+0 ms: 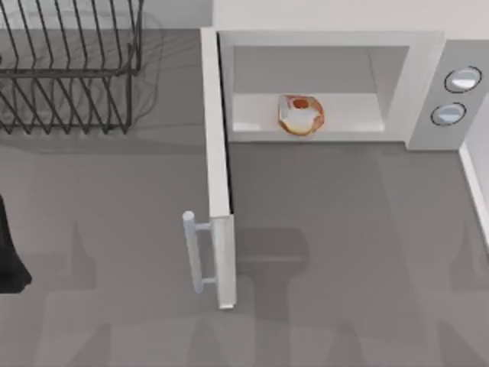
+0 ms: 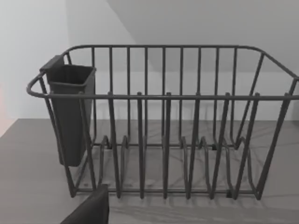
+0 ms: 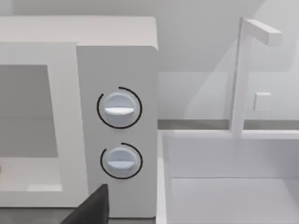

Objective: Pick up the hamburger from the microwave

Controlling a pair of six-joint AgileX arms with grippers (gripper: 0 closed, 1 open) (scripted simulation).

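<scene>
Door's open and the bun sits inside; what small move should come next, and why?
Probably bring the right arm toward the open cavity of the large grey-white microwave: the small round orange-tan hamburger lies near the front edge, the door swung wide, and no tool is near it yet.

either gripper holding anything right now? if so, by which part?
Nothing is held. The hamburger sits untouched on the floor of the open microwave, no gripper near it.

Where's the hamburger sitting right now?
In the top view the hamburger lies on the floor of the microwave cavity, near its front edge and about mid-width, left of the two knobs and right of the open door.
</scene>
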